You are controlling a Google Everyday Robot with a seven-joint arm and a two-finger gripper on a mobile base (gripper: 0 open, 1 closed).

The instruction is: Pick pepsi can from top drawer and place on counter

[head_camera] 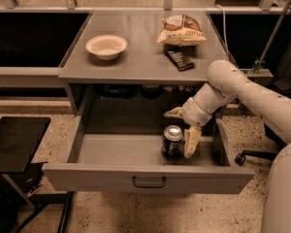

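Gripper (180,131) is observed inside the open top drawer (145,177), toward its right end, with the fingers spread apart and nothing held between them. One finger (191,142) is seen pointing down just beside the right side of the pepsi can (172,142); whether contact is made cannot be told. The other finger is directed leftward, above and behind the can. The can is found upright on the drawer floor, right of centre and close to the front panel. The counter (140,57) above is noted to carry a white bowl (106,46) near its left edge, a crisp bag (181,30) at the back right corner and a flat black packet (179,59) near the right edge. The step in hand is judged to be the approach for the grasp. For the next move, the can is to be bracketed by both fingers before closure.
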